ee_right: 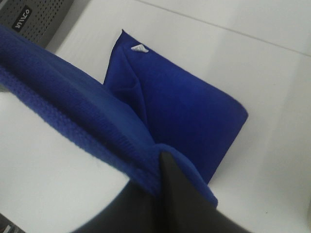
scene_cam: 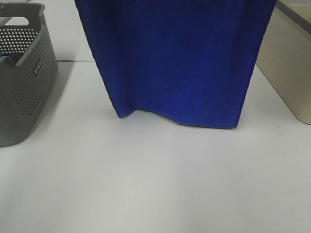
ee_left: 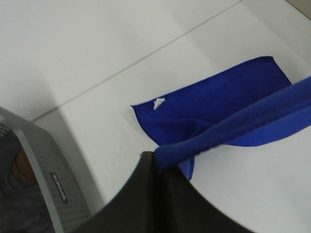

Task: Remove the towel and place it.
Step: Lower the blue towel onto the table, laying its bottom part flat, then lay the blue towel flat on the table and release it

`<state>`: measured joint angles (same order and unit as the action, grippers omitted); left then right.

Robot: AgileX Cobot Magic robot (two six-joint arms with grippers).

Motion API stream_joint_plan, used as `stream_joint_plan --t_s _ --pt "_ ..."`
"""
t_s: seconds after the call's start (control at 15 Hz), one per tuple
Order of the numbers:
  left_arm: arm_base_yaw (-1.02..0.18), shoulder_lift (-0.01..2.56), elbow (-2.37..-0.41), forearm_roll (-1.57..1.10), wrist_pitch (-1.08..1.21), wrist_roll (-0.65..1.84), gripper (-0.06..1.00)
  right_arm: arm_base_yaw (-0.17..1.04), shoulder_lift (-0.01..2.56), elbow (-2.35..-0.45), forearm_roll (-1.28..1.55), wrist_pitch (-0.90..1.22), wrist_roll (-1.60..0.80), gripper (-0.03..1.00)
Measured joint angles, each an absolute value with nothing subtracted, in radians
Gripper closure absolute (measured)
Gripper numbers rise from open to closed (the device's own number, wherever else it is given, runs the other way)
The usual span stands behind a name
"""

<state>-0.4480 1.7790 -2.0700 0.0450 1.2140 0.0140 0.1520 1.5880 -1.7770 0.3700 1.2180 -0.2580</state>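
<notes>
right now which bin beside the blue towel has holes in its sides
The grey basket, left of the towel in the high view: its walls are perforated; the beige bin on the right has plain walls.

There is one blue towel [scene_cam: 180,63] with one small white tag [ee_left: 158,103], one grey perforated basket [scene_cam: 29,92], one beige box [scene_cam: 286,68], one white table [scene_cam: 146,184], and two dark grippers, the left gripper [ee_left: 156,159] and the right gripper [ee_right: 160,159].
</notes>
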Motion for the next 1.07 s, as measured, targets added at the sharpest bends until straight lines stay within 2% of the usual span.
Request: stream_joint_plan --t_s 0.13,0.67,1.07 --pt "-0.448 1.721 -1.945 0.041 1.21 -0.07 0.94 0.158 1.557 -1.696 0.391 1.216 -0.253 0.95" --pt "-0.454 1.452 -1.474 -0.12 1.191 -0.095 0.94 0.159 1.337 -1.356 0.453 1.215 -0.251 0.95" --pt "-0.456 1.183 -1.24 -0.252 1.178 -0.113 0.94 0.16 1.126 -1.125 0.51 1.215 -0.26 0.95"
